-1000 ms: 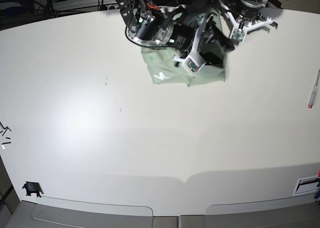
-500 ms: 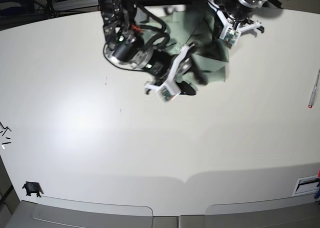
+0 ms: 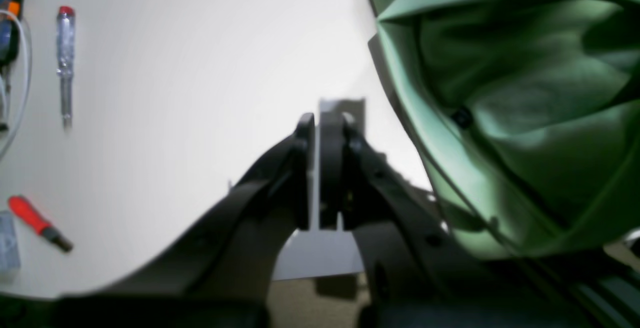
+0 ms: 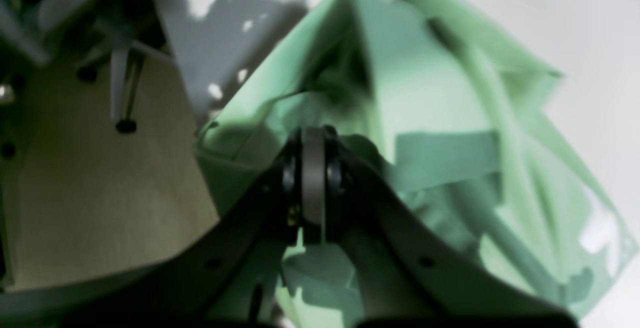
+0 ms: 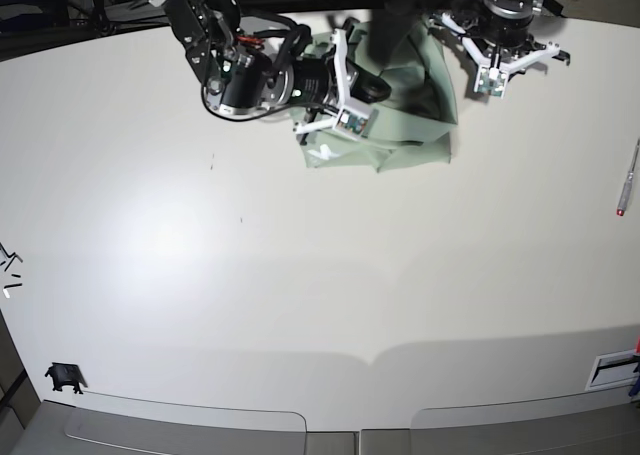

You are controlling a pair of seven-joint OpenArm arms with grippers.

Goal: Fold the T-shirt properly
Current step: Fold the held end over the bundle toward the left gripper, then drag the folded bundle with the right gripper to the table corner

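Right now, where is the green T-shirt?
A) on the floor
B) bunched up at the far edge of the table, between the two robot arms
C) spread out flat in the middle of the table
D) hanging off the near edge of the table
B: the base view shows the T-shirt as a crumpled heap at the far edge of the white table, with an arm on either side of it.
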